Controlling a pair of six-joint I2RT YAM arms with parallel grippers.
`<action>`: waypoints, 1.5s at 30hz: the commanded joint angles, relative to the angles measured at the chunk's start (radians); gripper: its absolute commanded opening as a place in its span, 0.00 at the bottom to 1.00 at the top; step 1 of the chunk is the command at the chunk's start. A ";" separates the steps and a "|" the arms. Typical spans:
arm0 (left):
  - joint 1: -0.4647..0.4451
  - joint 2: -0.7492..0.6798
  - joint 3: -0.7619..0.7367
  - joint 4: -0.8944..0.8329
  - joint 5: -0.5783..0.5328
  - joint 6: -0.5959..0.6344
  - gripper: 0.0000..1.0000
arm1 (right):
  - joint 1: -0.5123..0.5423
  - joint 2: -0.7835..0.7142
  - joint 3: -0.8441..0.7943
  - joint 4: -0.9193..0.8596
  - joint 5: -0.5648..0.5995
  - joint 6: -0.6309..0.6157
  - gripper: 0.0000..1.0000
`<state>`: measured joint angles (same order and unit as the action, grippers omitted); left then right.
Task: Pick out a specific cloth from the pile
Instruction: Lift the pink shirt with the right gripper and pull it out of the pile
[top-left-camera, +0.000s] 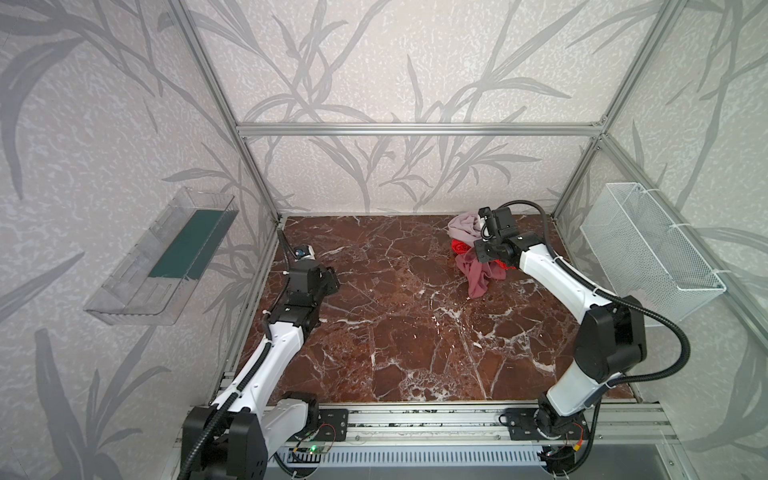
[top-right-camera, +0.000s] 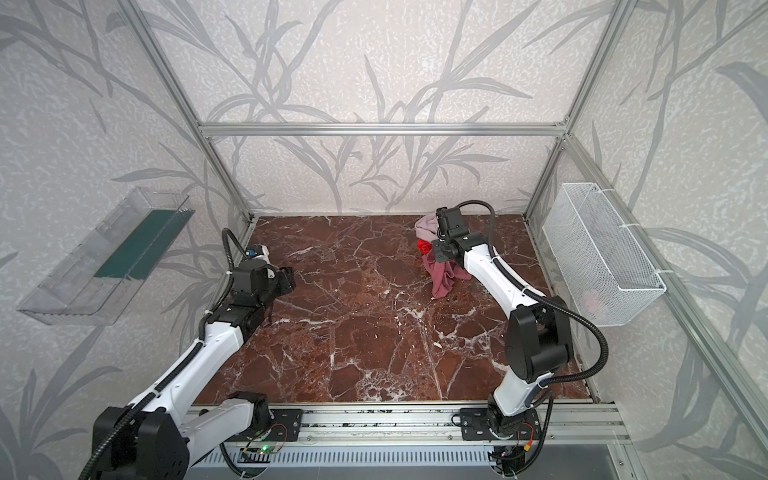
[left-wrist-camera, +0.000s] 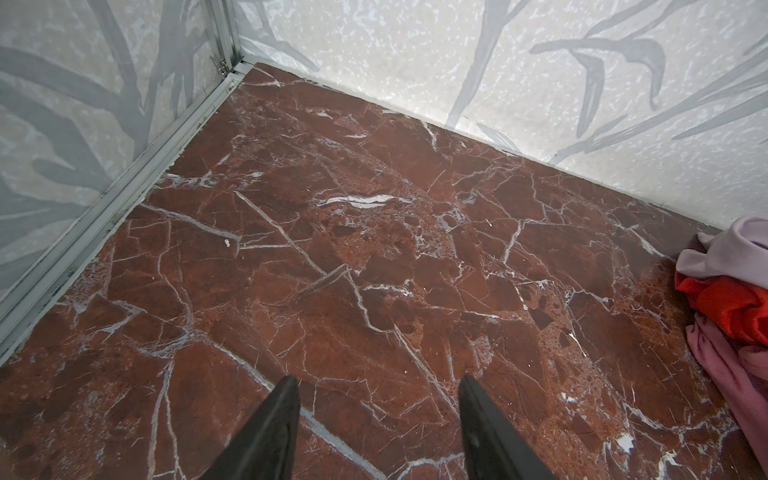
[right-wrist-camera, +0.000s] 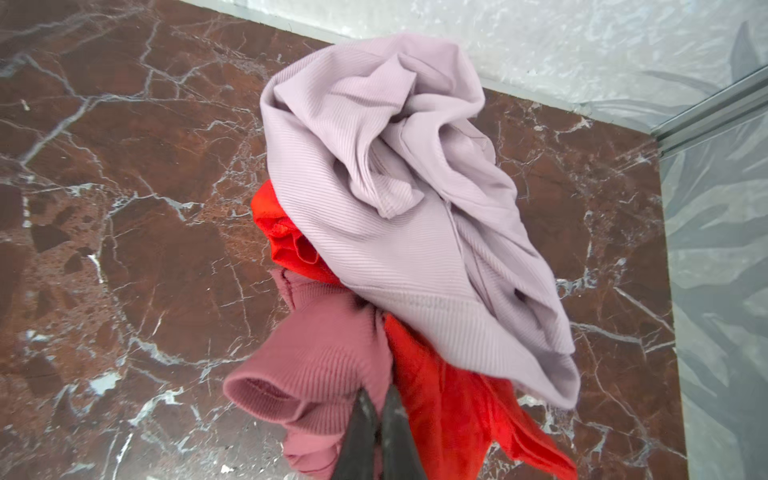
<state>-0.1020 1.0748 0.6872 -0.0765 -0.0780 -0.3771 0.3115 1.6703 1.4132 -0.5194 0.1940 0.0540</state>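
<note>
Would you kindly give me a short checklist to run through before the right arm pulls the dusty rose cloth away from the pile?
1. Grip: the right gripper is shut on the dusty rose cloth: ok.
2. Only that cloth is pinched: cannot tell; the red cloth lies right against the fingers.
3. The pale lilac cloth is out of the jaws: ok, though it drapes over the red cloth and may drag along.
4. The left gripper is open, holds nothing and is away from the cloths: ok.
5. The dusty rose cloth is untangled underneath: cannot tell, hidden.
</note>
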 joint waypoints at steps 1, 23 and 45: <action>-0.004 -0.016 0.037 -0.021 0.016 -0.010 0.59 | -0.027 -0.074 0.001 0.056 -0.091 0.054 0.00; -0.008 -0.037 0.061 -0.043 0.058 -0.036 0.58 | -0.145 -0.289 0.084 0.058 -0.265 0.159 0.00; -0.018 -0.062 0.113 -0.067 0.062 -0.051 0.56 | -0.198 -0.286 0.418 0.042 -0.475 0.262 0.00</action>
<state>-0.1169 1.0386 0.7662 -0.1154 -0.0017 -0.4301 0.1184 1.4075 1.7741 -0.5007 -0.2436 0.3000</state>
